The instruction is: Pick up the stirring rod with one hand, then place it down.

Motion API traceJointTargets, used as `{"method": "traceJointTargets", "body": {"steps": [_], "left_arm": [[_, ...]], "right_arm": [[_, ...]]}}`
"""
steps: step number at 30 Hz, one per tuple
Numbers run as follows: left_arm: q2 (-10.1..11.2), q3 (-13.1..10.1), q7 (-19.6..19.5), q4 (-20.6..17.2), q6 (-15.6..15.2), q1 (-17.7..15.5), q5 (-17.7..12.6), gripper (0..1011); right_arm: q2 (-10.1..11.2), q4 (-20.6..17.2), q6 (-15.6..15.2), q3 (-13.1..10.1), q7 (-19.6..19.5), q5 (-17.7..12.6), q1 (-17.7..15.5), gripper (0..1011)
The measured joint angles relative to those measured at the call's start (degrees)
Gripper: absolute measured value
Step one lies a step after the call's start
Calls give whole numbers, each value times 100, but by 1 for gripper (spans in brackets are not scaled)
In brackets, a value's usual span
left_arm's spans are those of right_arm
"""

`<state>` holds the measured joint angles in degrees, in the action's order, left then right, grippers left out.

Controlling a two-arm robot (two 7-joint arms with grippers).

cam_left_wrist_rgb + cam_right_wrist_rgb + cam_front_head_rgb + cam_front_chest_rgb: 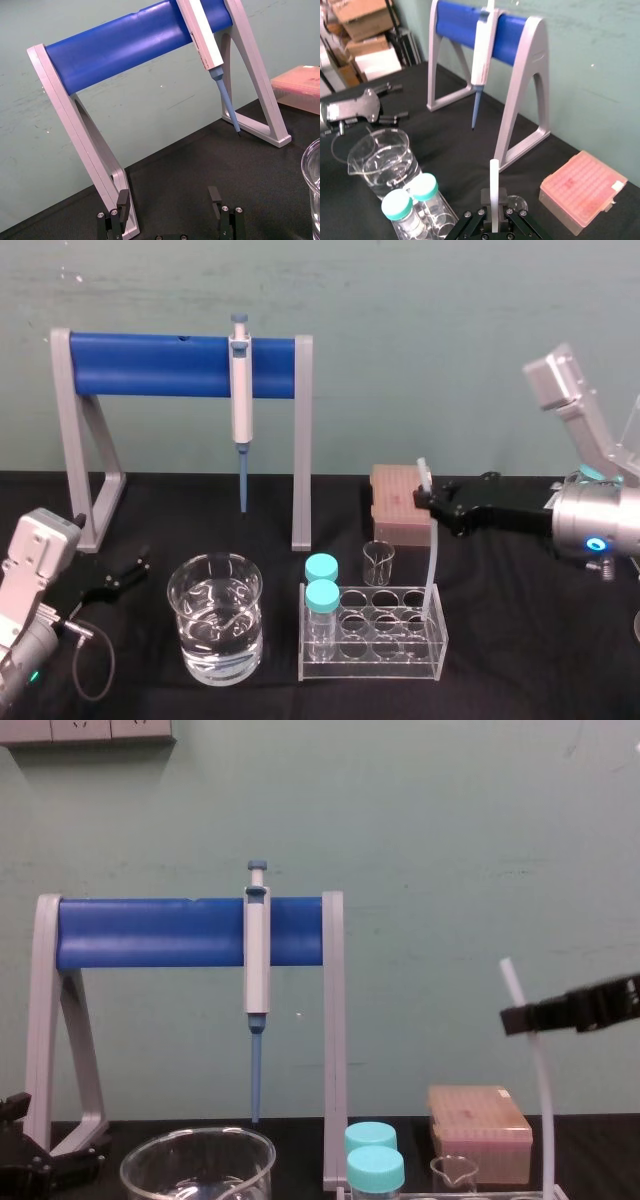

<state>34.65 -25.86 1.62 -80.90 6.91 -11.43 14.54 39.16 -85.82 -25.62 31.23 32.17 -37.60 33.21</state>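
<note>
- Head view: the right gripper pinches the stirring rod near its top. The rod stands almost straight up. A short bit pokes out above the gripper. The long part hangs below it, down to the clear tube rack. I cannot tell if it touches the rack. A pink box sits just behind the gripper. The left gripper is low and well apart from it.
- Left wrist view: the left gripper is spread wide and holds nothing.
- Right wrist view: the right gripper squeezes the white stirring rod, which sticks out past its fingers.
- Chest view: the right gripper holds the stirring rod up high. The rod's low end comes down near a small beaker.
</note>
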Motion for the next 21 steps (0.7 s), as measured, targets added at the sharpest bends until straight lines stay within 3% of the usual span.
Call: {"method": "traceJointTargets", "body": {"steps": [10, 21], "left_arm": [[0, 0, 0, 0, 0, 0, 0, 1005], [0, 0, 0, 0, 0, 0, 0, 1005]], "right_arm": [[170, -226, 205, -425, -141, -594, -261, 70], [341, -493, 379, -591, -229, -929, -340, 70]]}}
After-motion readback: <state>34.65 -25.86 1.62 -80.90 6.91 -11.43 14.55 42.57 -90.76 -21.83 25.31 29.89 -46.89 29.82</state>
